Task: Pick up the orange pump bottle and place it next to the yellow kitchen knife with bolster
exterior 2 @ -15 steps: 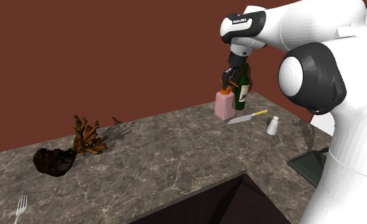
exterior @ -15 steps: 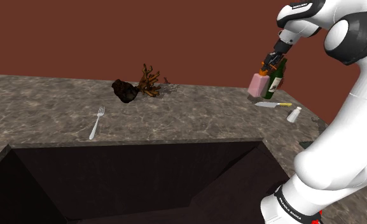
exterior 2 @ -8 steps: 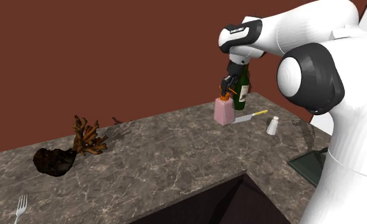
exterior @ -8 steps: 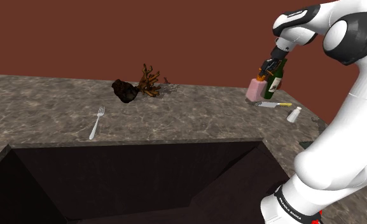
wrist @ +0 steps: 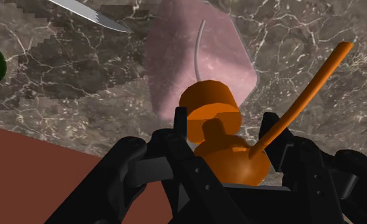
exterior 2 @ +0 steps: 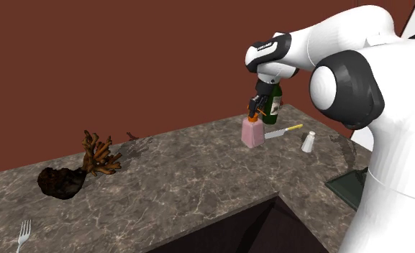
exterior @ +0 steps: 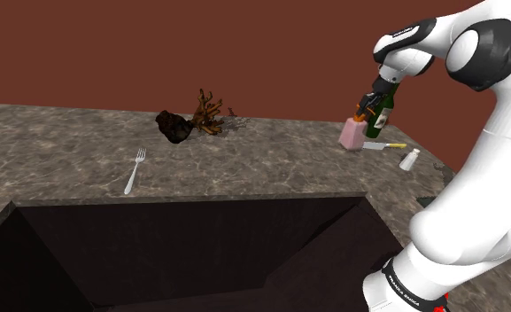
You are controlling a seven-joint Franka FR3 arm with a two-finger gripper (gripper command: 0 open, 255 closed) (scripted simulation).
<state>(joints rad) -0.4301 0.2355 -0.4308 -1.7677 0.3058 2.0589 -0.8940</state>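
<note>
The pump bottle (exterior: 352, 133) has a pale pink body and an orange pump top. My gripper (exterior: 365, 108) is shut on that orange pump (wrist: 217, 127), one black finger (wrist: 175, 149) on each side of it. The bottle (exterior 2: 252, 133) hangs upright with its base at or just above the stone counter, beside the blade end of the yellow-handled knife (exterior: 382, 145). In the second exterior view the knife (exterior 2: 281, 131) lies just to the bottle's right. The wrist view shows the pink body (wrist: 198, 63) below the gripper (wrist: 229, 143) and the knife's blade tip (wrist: 93, 14) nearby.
A green wine bottle (exterior: 384, 111) stands right behind the gripper. A small white shaker (exterior: 410, 159) sits past the knife. A fork (exterior: 135, 170), a dark lump (exterior: 174, 126) and a brown branching object (exterior: 207, 113) lie further along the counter (exterior: 271, 164). A deep dark basin (exterior: 191, 253) opens in front.
The gripper has carried the bottle downward and slightly toward the shoulder view's left, bringing it low beside the knife. The grip has not changed.
</note>
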